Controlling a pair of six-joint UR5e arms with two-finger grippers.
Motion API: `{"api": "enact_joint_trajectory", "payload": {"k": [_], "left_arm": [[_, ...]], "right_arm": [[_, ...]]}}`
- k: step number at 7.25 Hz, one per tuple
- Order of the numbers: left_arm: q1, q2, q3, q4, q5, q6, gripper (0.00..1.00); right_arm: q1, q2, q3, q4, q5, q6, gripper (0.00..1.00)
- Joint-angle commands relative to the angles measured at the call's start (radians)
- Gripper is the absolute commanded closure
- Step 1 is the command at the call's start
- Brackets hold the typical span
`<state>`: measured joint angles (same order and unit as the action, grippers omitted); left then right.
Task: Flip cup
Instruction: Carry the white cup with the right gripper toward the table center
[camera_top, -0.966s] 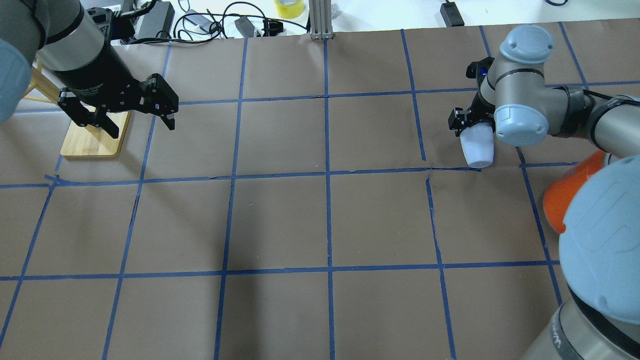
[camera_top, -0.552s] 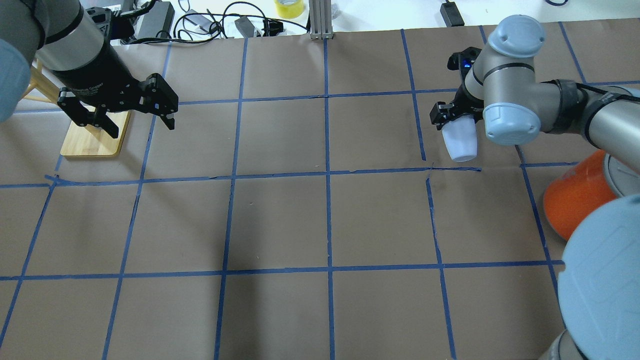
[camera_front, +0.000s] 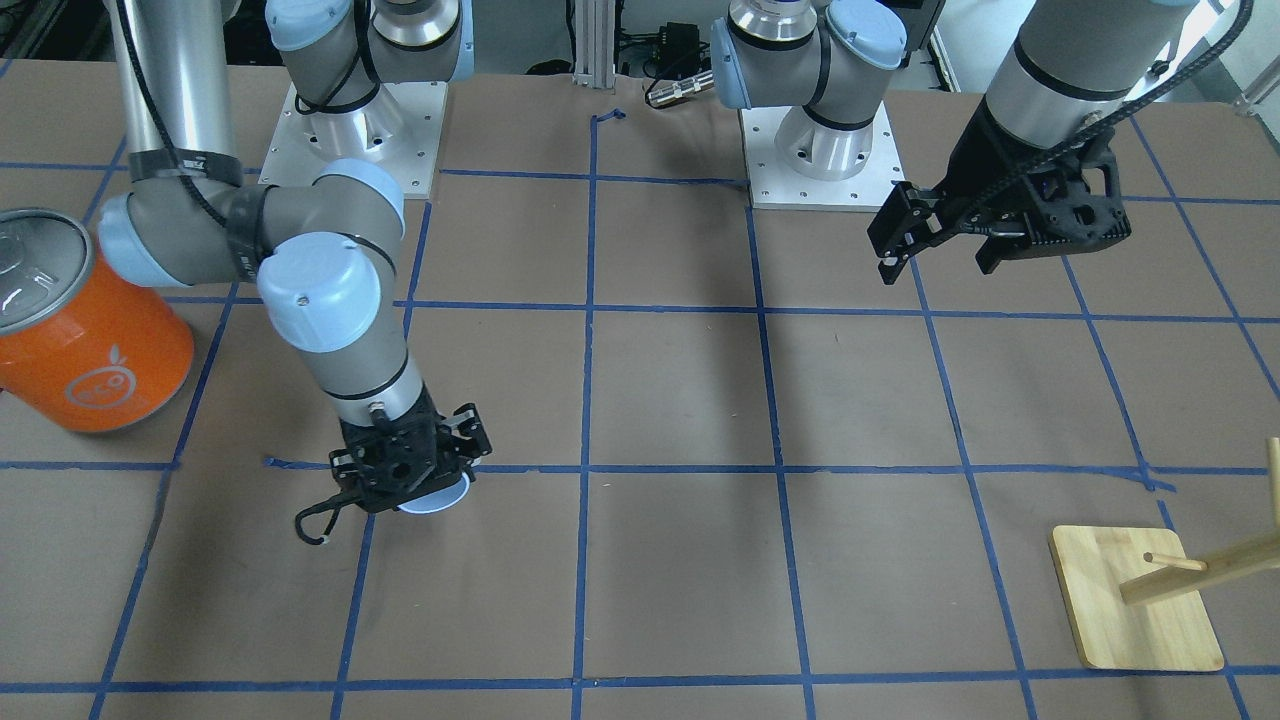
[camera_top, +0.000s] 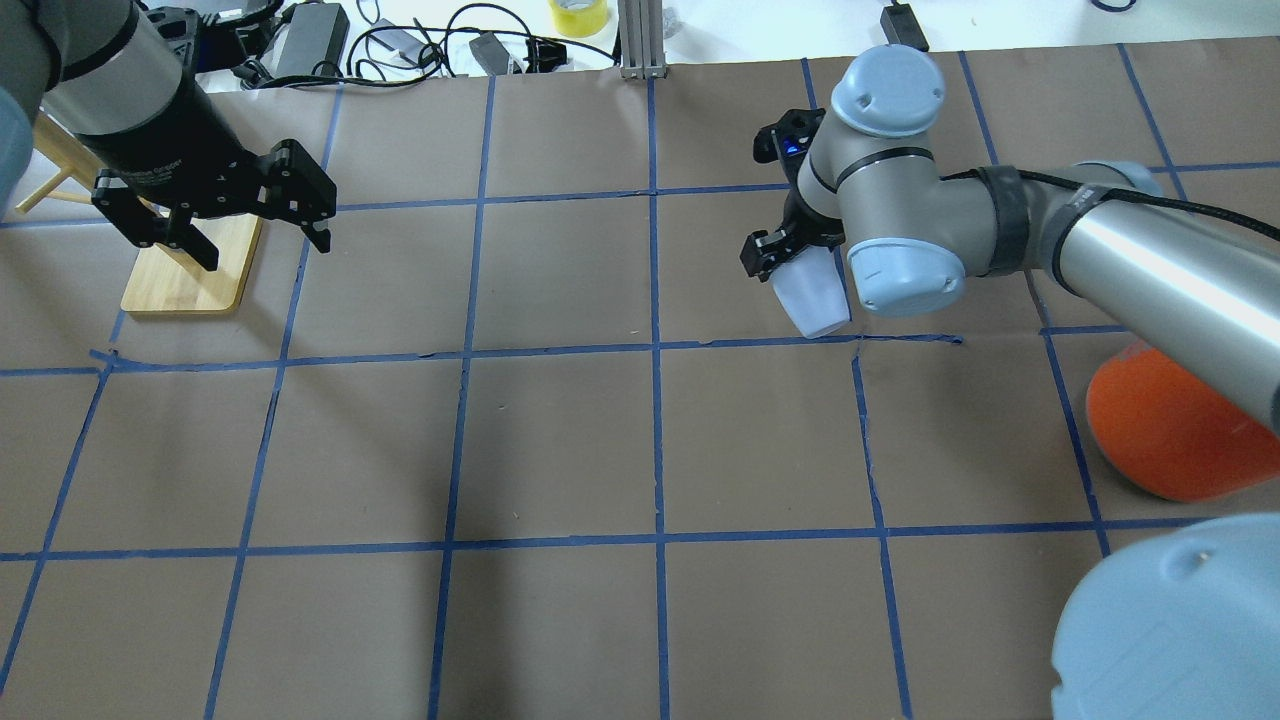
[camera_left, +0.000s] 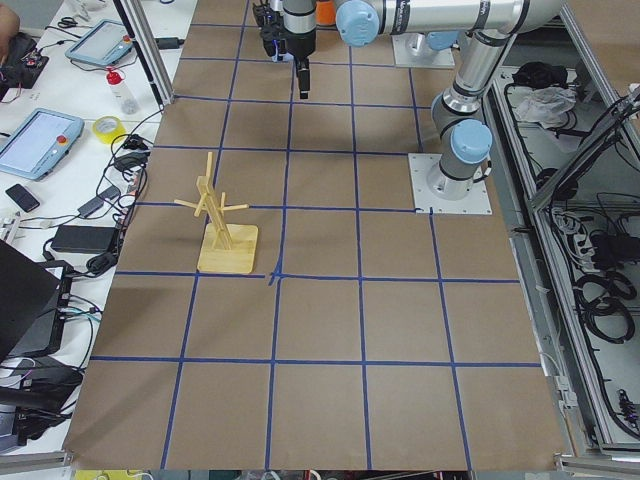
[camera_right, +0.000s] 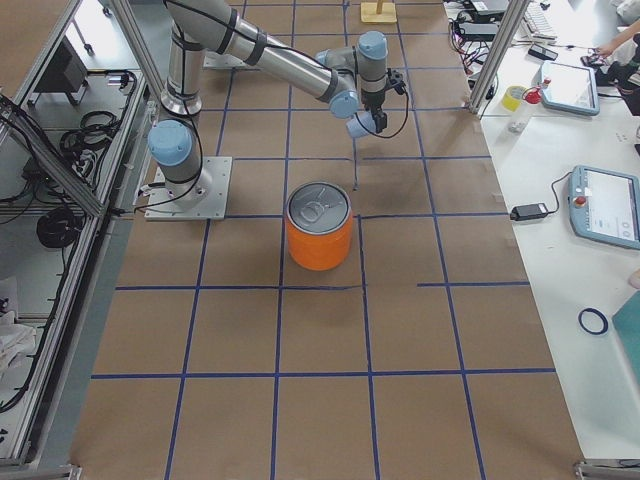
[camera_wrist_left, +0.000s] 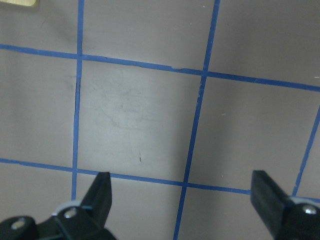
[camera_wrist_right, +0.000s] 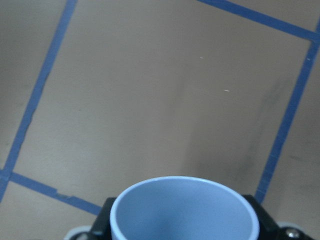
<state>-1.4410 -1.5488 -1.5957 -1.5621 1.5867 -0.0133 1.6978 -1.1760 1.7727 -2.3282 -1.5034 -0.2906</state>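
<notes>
My right gripper (camera_top: 798, 265) is clenched on the cup (camera_top: 812, 300), gripping its wall near the rim. The cup hangs tilted, upper right of centre in the overhead view, with its mouth facing my wrist camera. It looks clear of the table (camera_top: 560, 450), though I can't be sure from these angles. Light, thin, smooth plastic: it likely slips or dents under a hard squeeze, so grip the wall gently. There's open room all round; the orange can (camera_top: 1170, 430) is well apart, lower right. My left gripper (camera_top: 262, 243) is spread wide and empty, upper left by the wooden stand (camera_top: 185, 280).
</notes>
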Motion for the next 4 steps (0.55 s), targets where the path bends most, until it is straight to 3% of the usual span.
{"api": "enact_joint_trajectory", "payload": {"k": [1, 4], "left_arm": [[0.020, 0.001, 0.003, 0.013, 0.001, 0.030, 0.00], [0.027, 0.001, 0.003, 0.016, -0.001, 0.032, 0.00]], "right_arm": [[0.095, 0.006, -0.016, 0.020, -0.005, -0.098, 1.00], [0.160, 0.019, -0.019, 0.007, 0.012, -0.215, 1.00]]}}
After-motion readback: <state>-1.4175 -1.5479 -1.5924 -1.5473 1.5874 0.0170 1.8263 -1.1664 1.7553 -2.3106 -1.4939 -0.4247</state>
